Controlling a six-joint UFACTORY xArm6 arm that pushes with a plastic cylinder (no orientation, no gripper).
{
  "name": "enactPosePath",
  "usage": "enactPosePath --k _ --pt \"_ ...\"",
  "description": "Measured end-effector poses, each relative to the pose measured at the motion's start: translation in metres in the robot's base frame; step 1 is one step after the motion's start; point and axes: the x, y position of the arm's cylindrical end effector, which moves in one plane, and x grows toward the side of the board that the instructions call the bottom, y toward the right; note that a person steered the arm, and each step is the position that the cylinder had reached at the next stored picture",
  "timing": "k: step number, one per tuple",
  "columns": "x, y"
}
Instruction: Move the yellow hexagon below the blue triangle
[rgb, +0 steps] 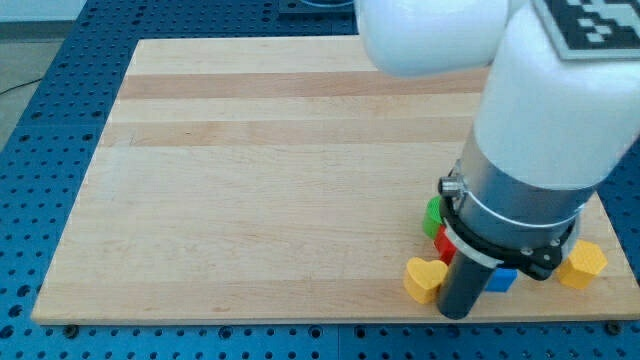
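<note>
1. The yellow hexagon (582, 264) lies at the lower right of the frame, close to the right edge of the wooden board (270, 180) and near its bottom edge.
2. Its shape is flat and many-sided. I cannot tell a clear long axis, because its left part is hidden behind my arm (540, 150). One corner seems to point to the view's right.
3. Its colour is a warm orange-yellow. The top face is lighter and the side wall is darker.
4. The blue block (502, 279) shows only as a small piece under my arm, to the left of the yellow hexagon. I cannot make out its shape.
5. My dark rod (466, 285) comes down at the lower right of the frame. My tip (458, 315) seems to be at the bottom edge of the board, just beside a yellow heart (424, 278) on its left and the blue block on its right.
6. I have no gripper, only the rod, so there is nothing to open or close and nothing is grasped.
7. A red block (445, 243) and a green block (433, 215) sit above the yellow heart, both partly hidden by my arm. Their shapes are not clear.
8. The board rests on a blue perforated table (40, 150).
</note>
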Motion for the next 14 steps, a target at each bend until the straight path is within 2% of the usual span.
enactPosePath --k 3,8,11,12,13,14 --pt "0.001 -0.004" --pt "0.001 0.06" --pt "0.0 0.14" --pt "-0.001 0.209" --pt "-0.008 0.235" --pt "-0.026 0.233"
